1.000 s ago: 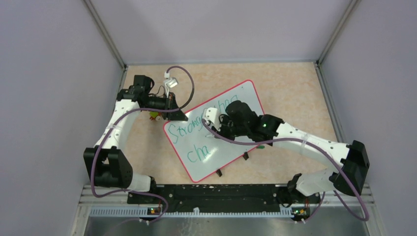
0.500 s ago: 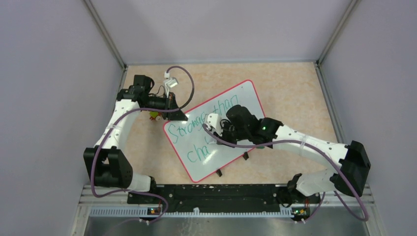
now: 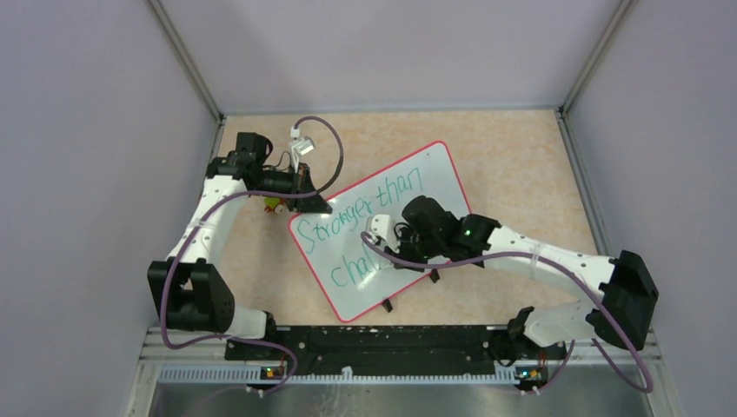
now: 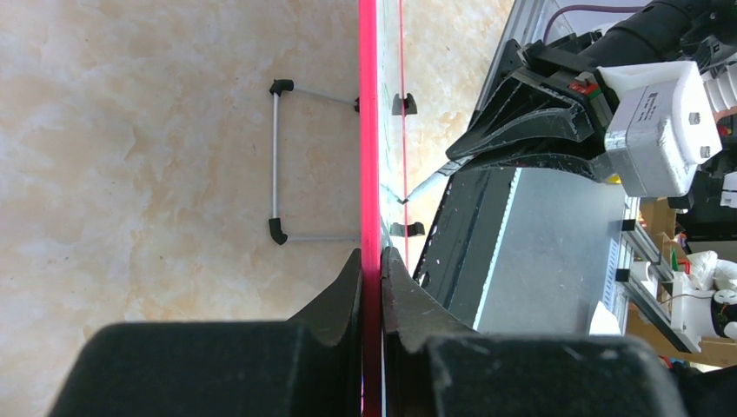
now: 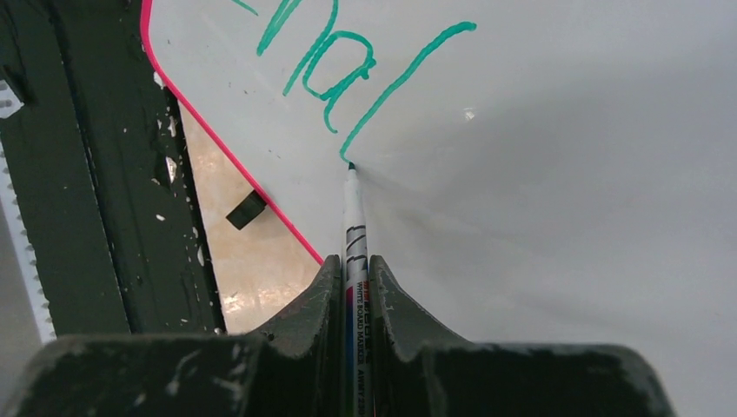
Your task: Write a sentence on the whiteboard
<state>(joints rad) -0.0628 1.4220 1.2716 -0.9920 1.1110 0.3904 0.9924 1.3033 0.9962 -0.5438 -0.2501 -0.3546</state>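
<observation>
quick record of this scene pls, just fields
whiteboard: on table, turned at an angle
sentence: green, "Stronger than" then "chal", unfinished
left hand: shut on whiteboard's red rim
right hand: shut on marker
marker tip: touching board at end of last stroke

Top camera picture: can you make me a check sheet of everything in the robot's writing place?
Surface: beige marbled tabletop.
Job's things: whiteboard stands propped up at a slant, askew on the table. The green sentence reads "Stronger than", then an unfinished "chal".
Clutter: small yellow and red thing beside the left arm; cannot tell what it is.
Grippers: left gripper is shut on the whiteboard's pink rim. Right gripper is shut on the marker, tip touching the board.
Cables: a purple cable loops along each arm.
Surroundings: grey walls; black rail at the near edge.
</observation>
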